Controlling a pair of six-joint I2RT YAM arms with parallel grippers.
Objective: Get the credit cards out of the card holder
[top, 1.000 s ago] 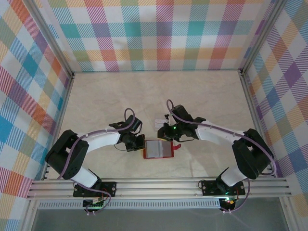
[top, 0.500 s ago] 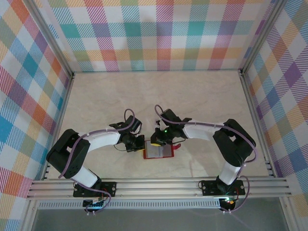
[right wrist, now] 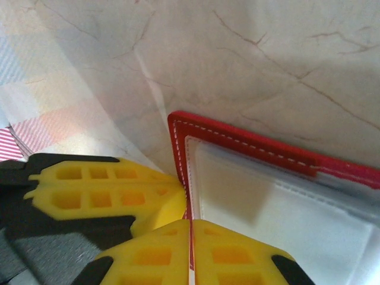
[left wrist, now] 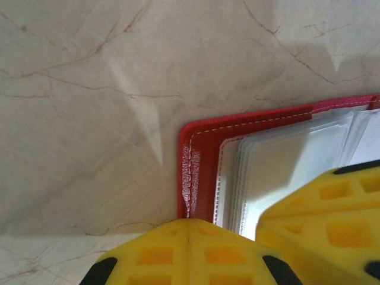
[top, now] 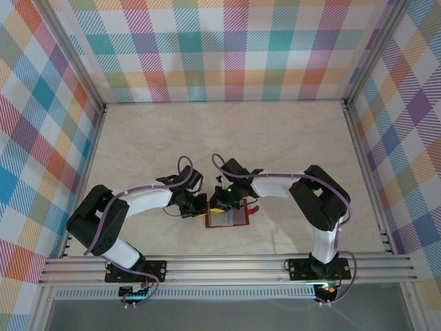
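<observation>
The red card holder point(top: 233, 222) lies open on the marble table between the arms, grey clear pockets facing up. No credit cards show through the stacked pockets point(right wrist: 261, 208). My left gripper point(top: 200, 205) is shut at the holder's left edge, and the puckered red rim point(left wrist: 191, 178) runs into the seam between its fingertips point(left wrist: 188, 228). My right gripper point(top: 219, 202) sits right beside it at the same corner, slightly open at the red stitched edge point(right wrist: 178, 148), which passes between its jaws point(right wrist: 191, 237). The left gripper's fingers point(right wrist: 107, 190) touch that edge too.
The little red snap tab point(top: 253, 207) sticks out at the holder's right side. Plaid walls enclose the table on three sides. Bare marble point(top: 227, 138) stretches behind the grippers. A pale glossy flat patch point(right wrist: 41, 95) lies on the table left of the holder.
The right arm has swung left, carrying its gripper from the holder's far right corner to its far left corner, beside the left gripper. The left arm and the holder have stayed put.
</observation>
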